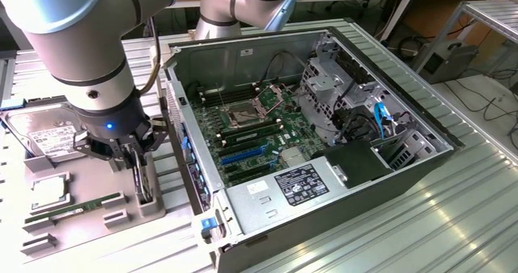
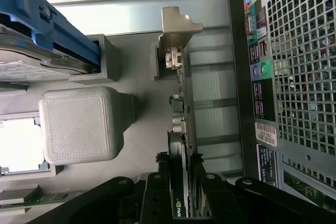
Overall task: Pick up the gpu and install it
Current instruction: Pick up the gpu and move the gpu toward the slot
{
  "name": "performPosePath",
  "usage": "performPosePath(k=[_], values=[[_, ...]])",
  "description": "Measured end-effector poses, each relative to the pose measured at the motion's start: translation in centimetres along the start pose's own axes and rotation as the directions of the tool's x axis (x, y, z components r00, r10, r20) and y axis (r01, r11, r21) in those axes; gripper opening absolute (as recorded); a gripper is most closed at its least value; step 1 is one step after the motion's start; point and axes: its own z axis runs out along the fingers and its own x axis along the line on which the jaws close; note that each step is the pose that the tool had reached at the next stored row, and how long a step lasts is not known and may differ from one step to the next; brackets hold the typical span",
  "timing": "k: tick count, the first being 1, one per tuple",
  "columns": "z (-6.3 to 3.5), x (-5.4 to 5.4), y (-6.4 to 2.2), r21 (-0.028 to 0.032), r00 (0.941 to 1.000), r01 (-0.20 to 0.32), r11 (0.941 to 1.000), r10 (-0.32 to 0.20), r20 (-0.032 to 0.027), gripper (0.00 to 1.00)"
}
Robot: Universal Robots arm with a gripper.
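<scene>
- Progress check: early days. The gpu (image 1: 144,187) hasn't left its spot. It's standing on edge in a slot of the grey parts holder (image 1: 93,179), in the lower left of the exterior view, just beside the open PC case (image 1: 235,60).
- The gripper (image 1: 139,164) is right down on it, straddling the top edge of the card. In the wrist view the gripper (image 2: 182,177) has the gpu (image 2: 185,124) running straight between its two sides, with the pale metal bracket (image 2: 177,27) at the far end.
- Can't honestly tell whether it's clamped on the card or just sitting around it. The gap looks tight, but I wouldn't swear to contact.
- So I'd say the reach is done, the grab is a maybe, and the lift and the whole install are left.
- Inside the case the motherboard (image 1: 259,133) is exposed, and the blue expansion slot (image 1: 242,155) has nothing in it, so nothing's installed yet.
- Other bits in the holder look untouched: the hard drive (image 1: 48,136) at the exterior view's left edge, a CPU (image 1: 48,191) below it, and a green RAM stick (image 1: 69,212) lower down.
- Everything sits on the ribbed metal table (image 1: 453,224).
</scene>
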Motion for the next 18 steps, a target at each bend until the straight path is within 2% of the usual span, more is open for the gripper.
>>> performPosePath(k=[3, 9, 18], values=[[0.02, -0.19, 0.02, -0.001, 0.9997, 0.026, 0.9997, -0.026, -0.0029, 0.27], [0.03, -0.48, 0.04, -0.0024, 0.9981, 0.061, 0.9982, -0.061, -0.0049, 0.26], [0.04, -0.65, 0.06, -0.0035, 0.9966, 0.082, 0.9966, -0.082, -0.0058, 0.26]])
